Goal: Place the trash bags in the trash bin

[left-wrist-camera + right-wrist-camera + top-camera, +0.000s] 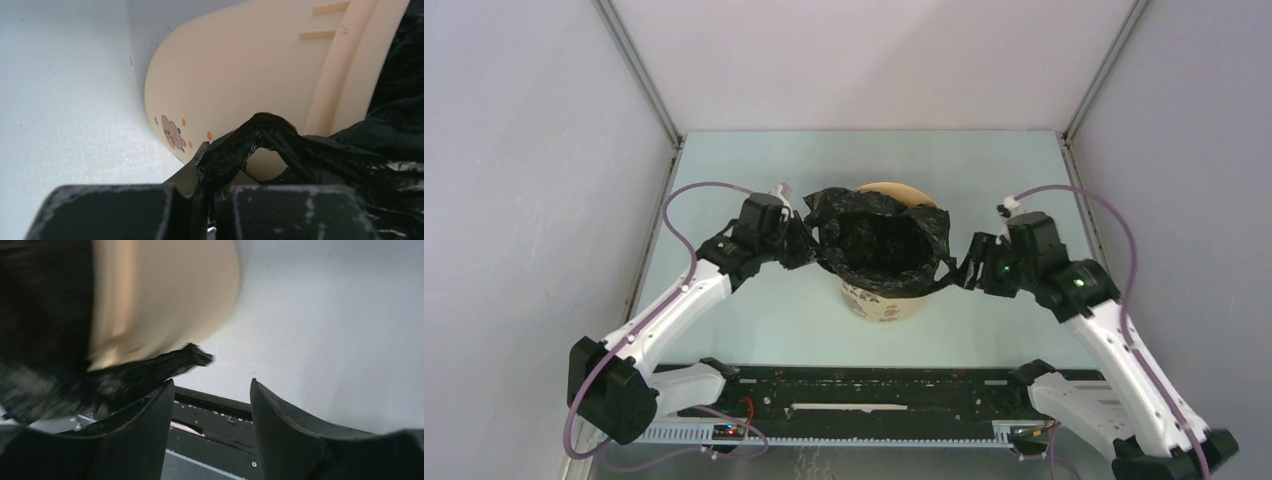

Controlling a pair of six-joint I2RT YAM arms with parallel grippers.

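The pale yellow trash bin (886, 306) stands mid-table, and the black trash bag (879, 238) lies opened over its rim and hangs inside. At the bin's left side, my left gripper (800, 246) is shut on the bag's edge. In the left wrist view a loop handle of the bag (267, 134) runs down into the closed gripper (210, 194), with the bin (240, 75) and its bear picture close behind. My right gripper (960, 272) is at the bin's right side. It stands open (210, 390) and holds nothing. A flap of the bag (165, 365) lies just past its left finger.
A black rail (854, 385) runs along the near edge between the arm bases. Grey enclosure walls close in on the left, right and back. Purple cables (686, 205) loop off both wrists. Pale table surface (754, 320) surrounds the bin.
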